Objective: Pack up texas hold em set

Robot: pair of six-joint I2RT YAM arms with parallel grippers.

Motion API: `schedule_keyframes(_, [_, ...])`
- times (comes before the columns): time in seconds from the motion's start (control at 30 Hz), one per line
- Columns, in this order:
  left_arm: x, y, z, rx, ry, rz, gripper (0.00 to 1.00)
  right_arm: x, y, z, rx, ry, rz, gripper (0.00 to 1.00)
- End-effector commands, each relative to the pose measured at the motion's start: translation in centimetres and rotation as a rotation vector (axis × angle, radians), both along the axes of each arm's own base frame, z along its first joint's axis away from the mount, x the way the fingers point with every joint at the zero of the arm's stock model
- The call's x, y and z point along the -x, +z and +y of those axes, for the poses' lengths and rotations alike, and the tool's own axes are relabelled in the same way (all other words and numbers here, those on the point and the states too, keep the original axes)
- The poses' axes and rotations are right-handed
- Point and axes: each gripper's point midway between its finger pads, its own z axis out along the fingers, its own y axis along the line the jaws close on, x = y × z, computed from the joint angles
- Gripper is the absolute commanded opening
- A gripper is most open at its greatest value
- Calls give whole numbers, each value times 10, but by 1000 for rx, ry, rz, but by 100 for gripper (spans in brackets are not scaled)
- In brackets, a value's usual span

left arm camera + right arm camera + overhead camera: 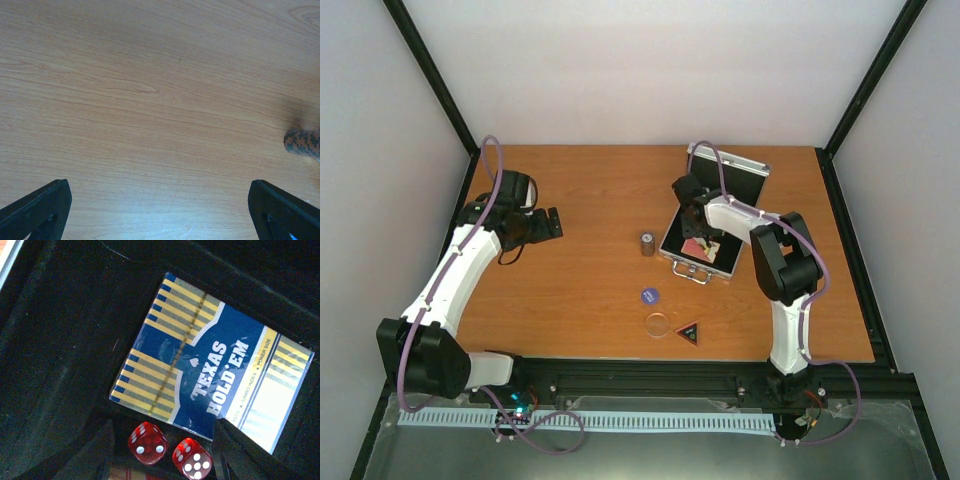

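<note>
- The right arm (pixel 782 262) is folded at the elbow on the right of the overhead view. It reaches up and left, wrist tipped down into the open silver case (pixel 740 178).
- The right gripper (pixel 164 422) has its jaws apart, clamped on nothing. Two red dice (pixel 170 450) sit side by side between the fingers (pixel 240 455) at the bottom of the wrist view, on the black lining (pixel 60 340).
- Just above the dice, the blue-gold deck (pixel 210 365) lies flat in the case, "Texas Hold 'Em" face up.
- The left arm (pixel 455 270) runs up the left side. The left gripper (pixel 552 222) points right over bare wood, spread wide and holding nothing.
- Mid-table, the dark cylinder (pixel 647 244) stands just left of the case. Below it come the blue chip (pixel 649 296) and then the clear disc (pixel 659 324), with the black triangle (pixel 689 333) just to the disc's right.
- The table (pixel 580 190) is orange-brown wood, with pale walls (pixel 650 70) around it and black frame posts (pixel 430 70) in the corners.
</note>
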Motion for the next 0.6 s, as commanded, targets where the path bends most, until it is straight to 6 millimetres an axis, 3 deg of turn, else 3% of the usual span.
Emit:
schedule_keyframes(0.0, [-8,15,-4,7,-18,-53,100,3,17,2,-30,7,-3,55])
schedule_keyframes(0.13, [-8,19,-5,18,-19,-64,100,7,44,9,-76,28,-21,55])
schedule_keyframes(0.27, [-8,20,-6,24,-21,-71,100,24,59,19,-79,73,-3,56])
schedule_keyframes(0.43, [-7,21,-7,30,-26,-75,100,67,62,42,-80,195,70,59])
schedule_keyframes(0.57, [-6,24,-8,34,-34,-76,100,111,66,52,-66,265,103,71])
